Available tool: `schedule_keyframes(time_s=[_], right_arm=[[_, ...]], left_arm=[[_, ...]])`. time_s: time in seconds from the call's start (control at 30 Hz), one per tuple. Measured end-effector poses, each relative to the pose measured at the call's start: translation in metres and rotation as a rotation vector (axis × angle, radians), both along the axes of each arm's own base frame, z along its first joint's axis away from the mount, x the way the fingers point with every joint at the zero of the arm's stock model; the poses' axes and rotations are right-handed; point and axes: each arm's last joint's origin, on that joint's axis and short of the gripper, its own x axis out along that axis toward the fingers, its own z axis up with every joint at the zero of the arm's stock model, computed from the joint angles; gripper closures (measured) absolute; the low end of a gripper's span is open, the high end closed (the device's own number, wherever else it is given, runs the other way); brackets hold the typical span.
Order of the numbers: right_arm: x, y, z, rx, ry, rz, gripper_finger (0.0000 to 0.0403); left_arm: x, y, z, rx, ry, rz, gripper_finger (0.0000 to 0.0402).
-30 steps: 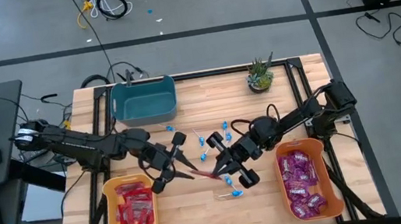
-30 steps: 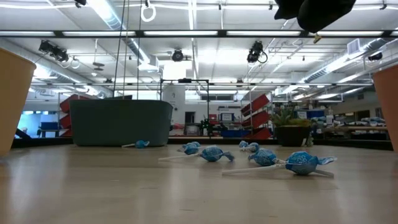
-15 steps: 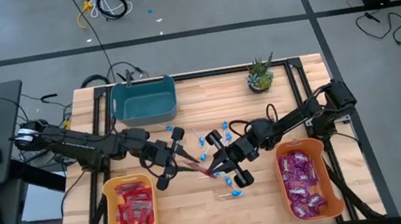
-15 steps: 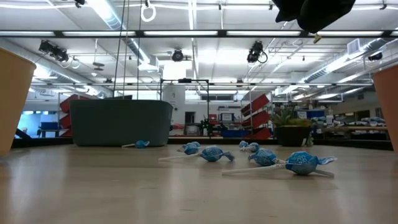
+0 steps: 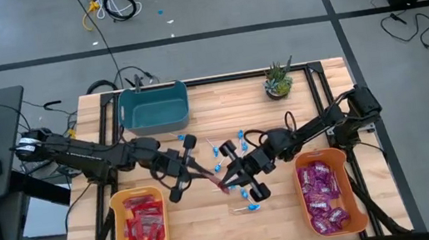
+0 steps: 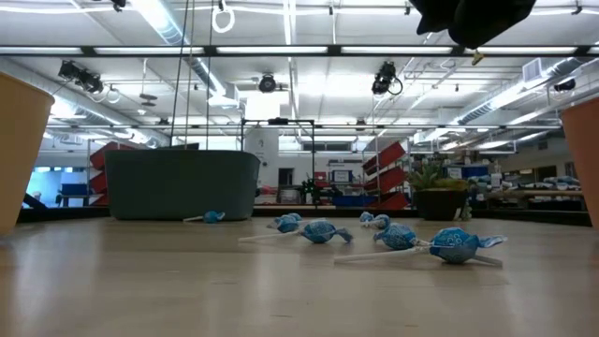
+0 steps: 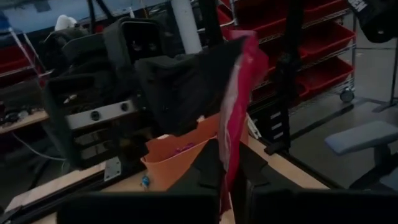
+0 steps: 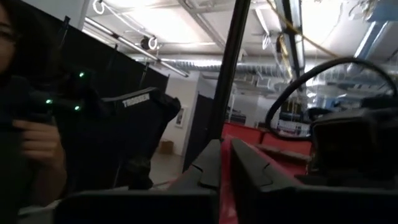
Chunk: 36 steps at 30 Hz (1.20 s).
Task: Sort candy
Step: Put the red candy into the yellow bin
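A flat red candy packet (image 5: pixel 215 179) hangs above the table's middle between my two grippers. My left gripper (image 5: pixel 204 174) reaches it from the left and is shut on it. My right gripper (image 5: pixel 227 181) reaches it from the right and is also shut on it. Several blue lollipops (image 5: pixel 227 148) lie on the wood around and below the right gripper, and they show in the low view (image 6: pixel 454 245). More red packets fill the yellow bin (image 5: pixel 118 234). Purple packets fill the orange bin (image 5: pixel 348 202). My left gripper pinches one end of the red packet (image 7: pixel 231 165) between its two fingers, coming level from the table's left. The rest of the packet (image 7: pixel 242 74) stands out beyond the fingertips, clear of the table. My right gripper pinches the packet's other end (image 8: pixel 225 180) between its two fingers, coming level from the table's right. The packet is clear of the table.
The teal bin (image 5: pixel 152 105) stands at the far left and a small potted plant (image 5: pixel 278 80) at the far right. A lollipop (image 5: pixel 252 207) lies near the front, between the two bins. A person's hand (image 8: pixel 34 149) shows beyond the table.
My left gripper has moved a little toward the right gripper and has shut on the red packet's free end. My right gripper has kept its hold and drifted slightly toward the far left. The packet stays lifted between them.
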Motion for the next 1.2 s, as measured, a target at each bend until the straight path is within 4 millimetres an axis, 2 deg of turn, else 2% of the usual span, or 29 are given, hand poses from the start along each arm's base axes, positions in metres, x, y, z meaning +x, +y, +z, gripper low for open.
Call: schedule_keyframes(time_s=[0.3,0.5,0.6,0.7,0.9,1.2], right_arm=[[0.003,-0.007,-0.003,0.059,0.098,0.021,0.0276],[0.002,-0.010,-0.002,0.061,0.191,0.008,0.0231],[0.001,-0.012,-0.002,0.062,0.252,-0.021,0.0221],[0.003,-0.015,-0.011,0.052,0.351,-0.051,0.0220],[0.006,-0.027,-0.021,0.058,0.479,-0.144,0.0222],[0.007,-0.045,-0.038,0.089,0.660,-0.226,0.0224]], left_arm=[[-0.002,0.000,-0.002,-0.056,0.061,0.009,0.0397],[-0.022,-0.005,0.004,-0.057,0.139,0.026,0.0398],[-0.039,-0.008,0.013,-0.070,0.148,0.023,0.0399],[-0.055,-0.009,0.027,-0.109,0.117,0.017,0.0399],[-0.078,-0.008,0.038,-0.194,0.128,0.011,0.0399],[-0.108,0.000,0.033,-0.404,0.437,0.048,0.0396]])
